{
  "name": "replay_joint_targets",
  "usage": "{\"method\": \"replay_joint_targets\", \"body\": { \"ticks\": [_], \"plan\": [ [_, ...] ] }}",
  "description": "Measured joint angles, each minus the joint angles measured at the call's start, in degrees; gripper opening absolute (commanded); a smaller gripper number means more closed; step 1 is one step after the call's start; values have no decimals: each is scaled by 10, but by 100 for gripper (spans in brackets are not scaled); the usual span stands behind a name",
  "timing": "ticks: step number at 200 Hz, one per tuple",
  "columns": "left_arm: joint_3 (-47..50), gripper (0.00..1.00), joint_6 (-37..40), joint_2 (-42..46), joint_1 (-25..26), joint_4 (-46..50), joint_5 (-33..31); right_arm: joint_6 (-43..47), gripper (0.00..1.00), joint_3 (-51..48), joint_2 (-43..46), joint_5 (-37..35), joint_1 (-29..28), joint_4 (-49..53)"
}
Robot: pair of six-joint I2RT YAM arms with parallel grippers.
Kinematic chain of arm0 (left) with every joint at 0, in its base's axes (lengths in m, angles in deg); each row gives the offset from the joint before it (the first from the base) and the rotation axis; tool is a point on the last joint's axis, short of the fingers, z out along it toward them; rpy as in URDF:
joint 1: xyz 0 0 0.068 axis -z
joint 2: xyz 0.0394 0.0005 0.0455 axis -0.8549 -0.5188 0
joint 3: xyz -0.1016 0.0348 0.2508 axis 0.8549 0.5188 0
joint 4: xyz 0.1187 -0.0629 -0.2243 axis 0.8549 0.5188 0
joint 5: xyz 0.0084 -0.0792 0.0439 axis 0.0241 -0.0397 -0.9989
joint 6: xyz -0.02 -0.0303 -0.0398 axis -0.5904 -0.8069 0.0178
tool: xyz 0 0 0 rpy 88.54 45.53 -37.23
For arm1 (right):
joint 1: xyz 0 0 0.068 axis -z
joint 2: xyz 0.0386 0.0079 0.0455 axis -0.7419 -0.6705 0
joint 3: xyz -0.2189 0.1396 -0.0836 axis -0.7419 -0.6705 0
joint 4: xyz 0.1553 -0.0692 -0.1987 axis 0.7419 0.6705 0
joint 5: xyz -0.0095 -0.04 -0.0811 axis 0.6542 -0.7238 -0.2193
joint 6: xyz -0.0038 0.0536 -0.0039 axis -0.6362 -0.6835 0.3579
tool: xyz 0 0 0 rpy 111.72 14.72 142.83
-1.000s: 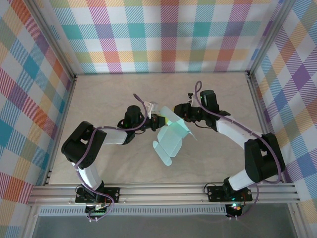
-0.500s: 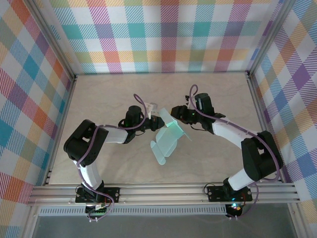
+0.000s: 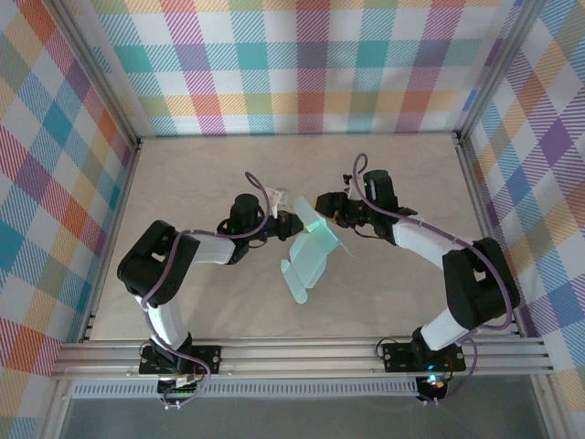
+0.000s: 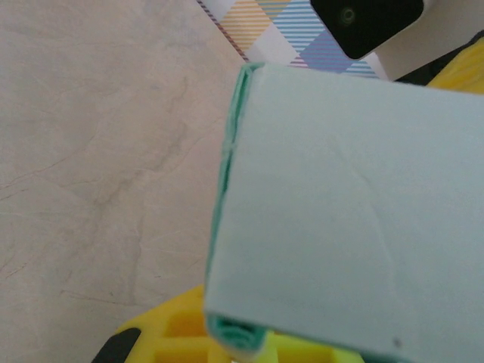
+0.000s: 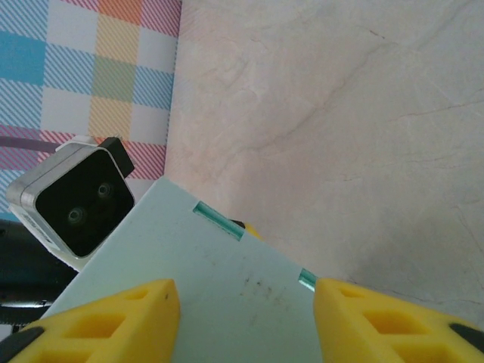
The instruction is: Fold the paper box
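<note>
The paper box (image 3: pixel 309 258) is a pale mint card blank, partly folded, hanging aslant over the table between the two arms. My left gripper (image 3: pixel 289 223) is shut on its upper left corner. In the left wrist view the folded card edge (image 4: pixel 234 333) is pinched between the yellow fingers (image 4: pixel 170 333), and the paper box (image 4: pixel 340 219) covers the right side. My right gripper (image 3: pixel 322 207) is at the box's top edge. In the right wrist view its jaws stand open, the right gripper (image 5: pixel 246 296) straddling a slotted panel of the paper box (image 5: pixel 219 280).
The beige table (image 3: pixel 210 174) is walled by plaid panels with aluminium rails (image 3: pixel 302 355) at the near edge. The left wrist's camera housing (image 5: pixel 76 204) sits close beside the panel. The right wrist's camera housing (image 4: pixel 370 23) is just past the box's far edge.
My right arm moved left to the box's top edge, and its jaws have widened. The box swung slightly toward the left. The left gripper kept its hold.
</note>
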State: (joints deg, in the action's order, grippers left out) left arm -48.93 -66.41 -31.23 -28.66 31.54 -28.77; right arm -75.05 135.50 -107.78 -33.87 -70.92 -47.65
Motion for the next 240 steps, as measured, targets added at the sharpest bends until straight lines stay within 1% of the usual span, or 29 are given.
{"method": "replay_joint_targets", "body": {
  "ticks": [11, 21, 35, 55, 78, 96, 114, 128, 149, 169, 193, 205, 240],
  "plan": [
    [0, 2, 6, 0, 0, -1, 7, 1, 55, 0, 0, 11, 8, 1],
    [0, 2, 15, 1, 0, -1, 10, 3, 59, -1, 0, 22, 16, 2],
    [-7, 0, 37, 4, 1, 32, 12, 11, 65, -7, 7, 36, 33, 7],
    [-55, 0, 90, 5, 2, 155, -8, 38, 72, -13, 43, 33, 61, 48],
    [-130, 0, 162, 9, 2, 331, -61, 78, 77, -13, 113, -2, 97, 101],
    [-178, 0, 213, 18, 2, 462, -103, 104, 78, -13, 160, -33, 122, 131],
    [-221, 0, 263, 27, 2, 593, -147, 123, 79, -13, 180, -60, 134, 155],
    [-255, 0, 301, 30, 2, 694, -179, 136, 79, -13, 181, -73, 134, 169],
    [-306, 0, 340, 28, 2, 818, -228, 150, 79, -13, 173, -81, 134, 187],
    [-379, 0, 369, 6, 2, 930, -282, 160, 79, -13, 158, -80, 134, 191],
    [-471, 0, 395, -54, 2, 1032, -345, 167, 80, -13, 137, -80, 134, 195],
    [-503, 1, 407, -85, 2, 1073, -370, 169, 80, -13, 130, -78, 134, 195],
    [-576, 1, 437, -168, 2, 1170, -406, 177, 80, -13, 124, -77, 134, 194]
  ]
}}
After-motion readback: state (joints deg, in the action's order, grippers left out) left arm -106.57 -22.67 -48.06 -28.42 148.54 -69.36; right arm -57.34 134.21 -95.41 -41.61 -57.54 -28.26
